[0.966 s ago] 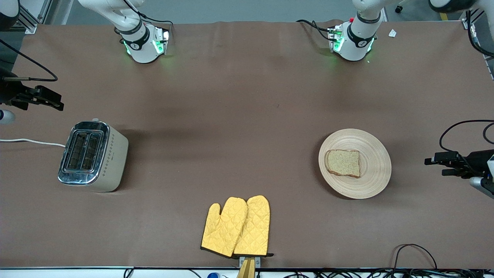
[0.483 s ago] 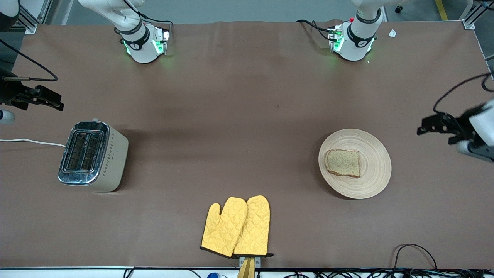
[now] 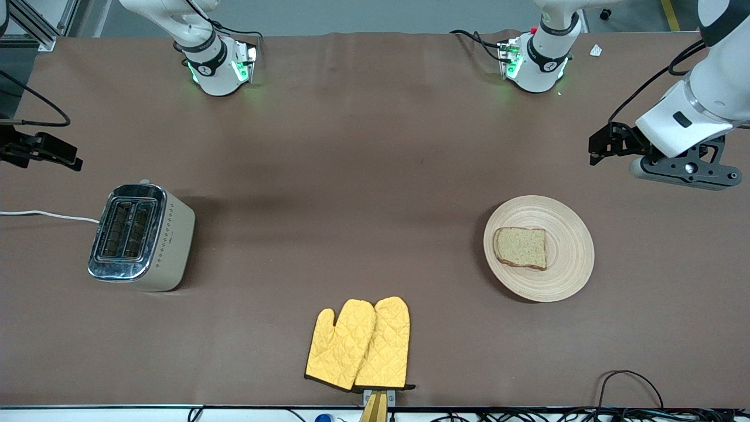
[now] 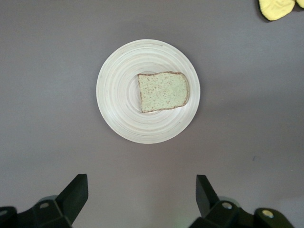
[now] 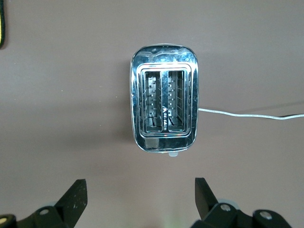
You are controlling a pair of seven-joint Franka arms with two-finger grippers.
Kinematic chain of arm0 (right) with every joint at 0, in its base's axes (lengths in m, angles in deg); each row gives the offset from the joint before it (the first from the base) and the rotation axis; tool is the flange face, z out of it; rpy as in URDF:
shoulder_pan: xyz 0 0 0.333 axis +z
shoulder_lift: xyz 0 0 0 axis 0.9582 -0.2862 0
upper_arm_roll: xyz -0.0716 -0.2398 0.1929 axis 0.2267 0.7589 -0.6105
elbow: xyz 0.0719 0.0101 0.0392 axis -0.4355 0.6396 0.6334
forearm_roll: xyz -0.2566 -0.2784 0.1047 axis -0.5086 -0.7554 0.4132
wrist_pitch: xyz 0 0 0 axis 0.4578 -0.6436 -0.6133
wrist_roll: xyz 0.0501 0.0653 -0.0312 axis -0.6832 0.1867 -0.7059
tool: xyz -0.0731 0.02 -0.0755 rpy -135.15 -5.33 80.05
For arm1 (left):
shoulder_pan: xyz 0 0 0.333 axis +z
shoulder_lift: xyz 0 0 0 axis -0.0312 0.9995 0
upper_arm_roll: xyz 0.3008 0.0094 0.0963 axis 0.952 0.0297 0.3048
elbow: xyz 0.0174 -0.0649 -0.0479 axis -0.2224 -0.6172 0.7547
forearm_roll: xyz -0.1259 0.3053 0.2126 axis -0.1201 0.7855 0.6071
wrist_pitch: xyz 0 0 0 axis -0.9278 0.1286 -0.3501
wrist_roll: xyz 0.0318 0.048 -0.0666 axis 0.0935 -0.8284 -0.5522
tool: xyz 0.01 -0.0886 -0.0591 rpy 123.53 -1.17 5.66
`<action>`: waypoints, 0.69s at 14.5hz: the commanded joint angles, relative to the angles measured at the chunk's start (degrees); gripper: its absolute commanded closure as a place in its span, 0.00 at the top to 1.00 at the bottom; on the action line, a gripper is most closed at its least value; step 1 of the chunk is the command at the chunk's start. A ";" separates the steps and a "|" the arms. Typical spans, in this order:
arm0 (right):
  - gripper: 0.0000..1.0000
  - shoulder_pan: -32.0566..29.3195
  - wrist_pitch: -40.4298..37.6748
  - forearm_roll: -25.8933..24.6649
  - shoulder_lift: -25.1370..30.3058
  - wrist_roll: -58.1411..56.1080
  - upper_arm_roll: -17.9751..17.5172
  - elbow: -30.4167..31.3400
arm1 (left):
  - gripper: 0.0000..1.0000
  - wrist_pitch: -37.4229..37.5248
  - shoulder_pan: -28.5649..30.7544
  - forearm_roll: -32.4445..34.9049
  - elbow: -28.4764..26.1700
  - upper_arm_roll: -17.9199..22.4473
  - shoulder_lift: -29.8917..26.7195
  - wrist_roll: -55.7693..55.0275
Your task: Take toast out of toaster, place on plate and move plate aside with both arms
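- table: brown, holds everything
- toaster: right arm's end, both slots empty
- plate: left arm's end, sitting flat
- oven mitts: yellow pair, nearest the front camera
- toast: lying on the plate
- left claw: spread wide, holding nothing, up over the table near the plate
- right claw: also wide, nothing in it, up near the toaster

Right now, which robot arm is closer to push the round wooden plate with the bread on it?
Probably the left: its open claw hangs near the round wooden plate holding the speckled toast slice. The right claw, also open, waits by the chrome-topped beige toaster.
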State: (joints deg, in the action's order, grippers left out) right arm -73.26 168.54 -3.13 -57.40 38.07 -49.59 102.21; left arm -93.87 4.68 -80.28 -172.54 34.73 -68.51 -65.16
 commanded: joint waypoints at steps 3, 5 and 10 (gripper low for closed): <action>1.00 -1.16 0.42 0.95 0.81 -0.35 -0.44 0.92 | 1.00 -4.18 3.03 0.28 -4.35 -0.07 -3.04 4.91; 1.00 -0.99 0.42 0.86 0.81 -0.35 -0.44 0.92 | 1.00 -4.10 2.94 0.11 -2.25 0.02 -2.34 3.78; 1.00 -0.72 0.33 0.95 0.81 -0.09 -0.53 1.01 | 1.00 -2.16 3.02 0.63 1.71 0.11 -0.85 1.48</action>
State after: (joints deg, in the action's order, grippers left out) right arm -73.56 168.54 -2.98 -57.41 38.07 -49.70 102.21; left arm -97.39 7.63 -80.28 -172.34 34.84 -69.51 -62.71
